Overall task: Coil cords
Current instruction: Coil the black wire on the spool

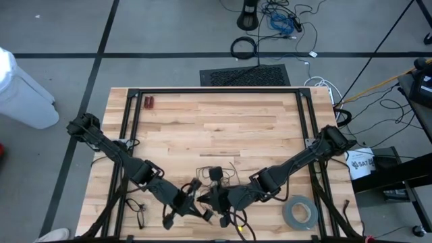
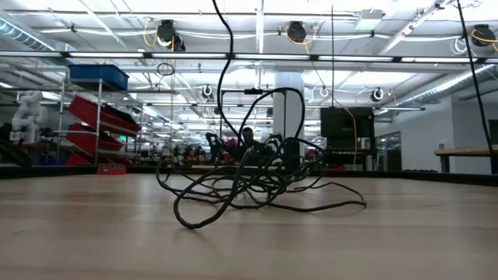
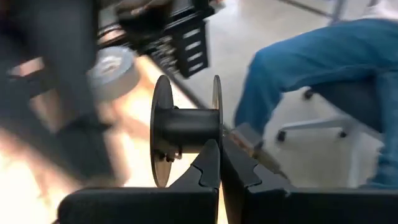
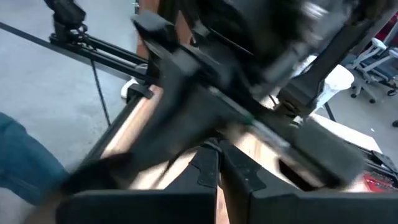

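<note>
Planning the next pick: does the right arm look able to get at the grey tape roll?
Probably yes. The grey tape roll lies bare beside the right arm, nothing on it; the right gripper, shut, would have to swing back from the cords.

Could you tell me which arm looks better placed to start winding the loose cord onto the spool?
Probably the left: the left gripper, shut, has the black spool right at its fingertips. A strand of the tangled cord is held up.
</note>
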`<action>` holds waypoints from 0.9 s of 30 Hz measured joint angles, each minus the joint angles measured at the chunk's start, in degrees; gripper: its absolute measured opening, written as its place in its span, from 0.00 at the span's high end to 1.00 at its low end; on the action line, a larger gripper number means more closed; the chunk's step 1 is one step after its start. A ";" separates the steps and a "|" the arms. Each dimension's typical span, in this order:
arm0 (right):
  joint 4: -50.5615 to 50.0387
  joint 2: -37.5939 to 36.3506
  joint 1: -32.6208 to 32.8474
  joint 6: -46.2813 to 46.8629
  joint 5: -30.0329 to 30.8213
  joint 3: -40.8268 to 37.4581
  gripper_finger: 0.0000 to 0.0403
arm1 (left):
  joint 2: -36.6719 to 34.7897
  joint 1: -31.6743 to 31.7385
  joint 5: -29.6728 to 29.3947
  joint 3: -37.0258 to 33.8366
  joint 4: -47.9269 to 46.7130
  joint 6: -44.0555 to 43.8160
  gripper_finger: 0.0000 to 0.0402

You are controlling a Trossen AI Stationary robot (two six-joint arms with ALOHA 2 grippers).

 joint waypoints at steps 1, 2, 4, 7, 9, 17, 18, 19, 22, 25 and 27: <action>0.02 0.00 0.37 0.19 0.45 0.00 1.00 | 0.00 -0.02 -1.67 0.00 -0.28 -0.08 1.00; -0.03 0.00 0.65 0.51 0.83 0.00 1.00 | 0.00 -0.07 -3.34 0.00 -0.46 -0.08 1.00; -0.62 0.00 1.12 1.72 0.85 0.00 1.00 | 0.00 -0.29 -5.56 0.00 -0.49 -0.08 1.00; -3.11 -0.20 1.74 4.09 2.83 0.00 1.00 | 0.00 -0.39 -6.42 0.00 -0.66 -0.71 1.00; -5.33 -0.62 2.17 5.41 5.09 0.00 1.00 | 0.00 -0.51 -6.48 0.00 -0.95 -1.55 1.00; -11.03 -2.42 3.89 10.77 6.74 0.00 1.00 | -0.32 -1.52 -10.83 0.00 -3.36 -1.60 1.00; -11.35 -2.45 4.01 11.43 6.53 0.00 1.00 | -0.33 -1.51 -11.41 0.00 -3.53 -1.80 1.00; -11.58 -2.48 4.14 12.38 6.24 0.00 1.00 | -0.33 -1.51 -11.98 0.00 -3.52 -2.07 1.00; -13.21 -2.58 4.27 15.39 5.09 0.00 1.00 | -0.33 -1.54 -13.50 0.00 -3.64 -2.64 1.00; -14.46 -2.58 4.62 16.82 5.02 0.00 1.00 | -0.34 -1.93 -15.96 0.00 -4.03 -2.58 1.00; -15.45 -2.60 4.93 17.47 4.99 0.00 1.00 | -0.71 -2.31 -17.83 0.00 -4.52 -2.55 1.00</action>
